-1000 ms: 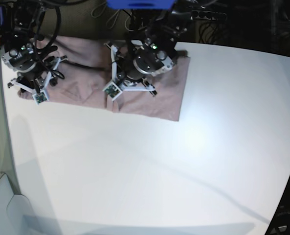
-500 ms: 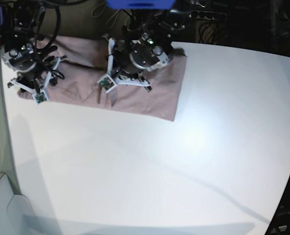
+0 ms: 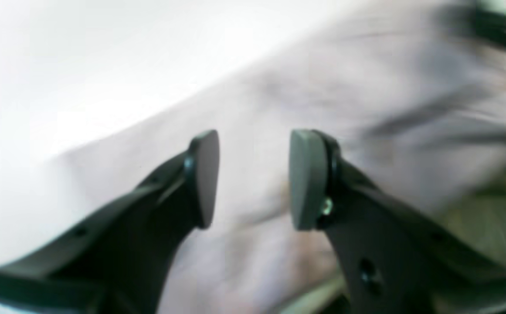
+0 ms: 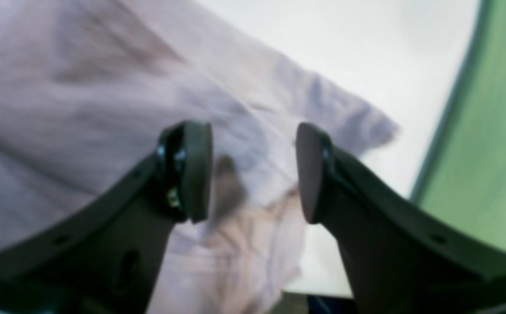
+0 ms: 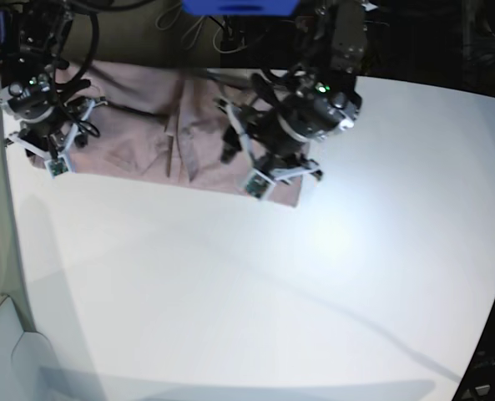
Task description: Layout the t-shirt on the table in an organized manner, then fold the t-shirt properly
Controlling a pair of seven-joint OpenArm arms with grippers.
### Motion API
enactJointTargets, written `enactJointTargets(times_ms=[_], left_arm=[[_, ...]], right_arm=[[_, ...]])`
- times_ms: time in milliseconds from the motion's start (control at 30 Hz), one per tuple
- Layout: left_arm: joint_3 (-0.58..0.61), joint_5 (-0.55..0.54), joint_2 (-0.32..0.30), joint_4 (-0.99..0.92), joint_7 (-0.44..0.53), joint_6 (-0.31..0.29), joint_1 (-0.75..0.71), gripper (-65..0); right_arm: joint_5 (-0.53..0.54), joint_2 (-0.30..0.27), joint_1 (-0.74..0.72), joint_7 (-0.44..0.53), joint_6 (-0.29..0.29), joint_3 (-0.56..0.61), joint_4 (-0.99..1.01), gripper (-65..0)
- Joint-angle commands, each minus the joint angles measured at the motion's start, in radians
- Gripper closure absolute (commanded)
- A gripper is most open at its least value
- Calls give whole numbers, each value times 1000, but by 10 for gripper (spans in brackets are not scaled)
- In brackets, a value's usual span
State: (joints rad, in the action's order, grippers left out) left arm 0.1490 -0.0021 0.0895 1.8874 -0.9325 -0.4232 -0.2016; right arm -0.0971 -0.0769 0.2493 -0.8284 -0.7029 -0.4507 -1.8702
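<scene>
Since the earlier frames, the left gripper [image 5: 268,171] has been carried from the middle of the t-shirt [image 5: 147,142] to its right near corner, and its jaws, then closed over the cloth, are now seen parted in the left wrist view [image 3: 253,179] with nothing clamped between them. A raised crease has been left in the middle of the cloth where that gripper was working. The right gripper [image 5: 55,154] has been kept at the shirt's left end, shifted only slightly, its jaws held apart [image 4: 253,174] well above the wrinkled fabric with nothing gripped. No brand, label or writing can be read anywhere. The t-shirt is seen as a plain dusty mauve cloth, spread in a long wrinkled band along the far left edge of the white table [image 5: 314,292], its near edge running roughly straight and its right end squared off under the left arm.
</scene>
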Motion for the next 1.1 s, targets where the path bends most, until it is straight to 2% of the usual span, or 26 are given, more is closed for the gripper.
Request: enactJointTargets(times_ms=[0,100,200,267,533,867,1067], left_arm=[[-38,-16,8,-9,11,-9,8,-285],[-142,-48,-14,-99,20,-15,23,-379],[-142,-95,-63,-183,13,-15,70,-481],[-142,-132,-72,-225,20,-13,81,-519],[-142,-155,-76,-303,22,-13,97,-523],[-142,-161,-122,-309,22,-13,92,-522],[-142,-161,-119,-302,20,-13,80,-522]], right_arm=[[6,-7,-6,-6,5,-13,-21,-325],[6,-8,-48,-90,5,-67,-22,-389],[6,-10,-78,-136,5,-104,-15,-424],[6,-24,-95,-144,5,-121,-12,-425],[6,-44,-160,-145,5,-176,148,-426],[6,-71,-184,-134,5,-176,306,-425],[10,-83,-204,-133,5,-176,384,-421]])
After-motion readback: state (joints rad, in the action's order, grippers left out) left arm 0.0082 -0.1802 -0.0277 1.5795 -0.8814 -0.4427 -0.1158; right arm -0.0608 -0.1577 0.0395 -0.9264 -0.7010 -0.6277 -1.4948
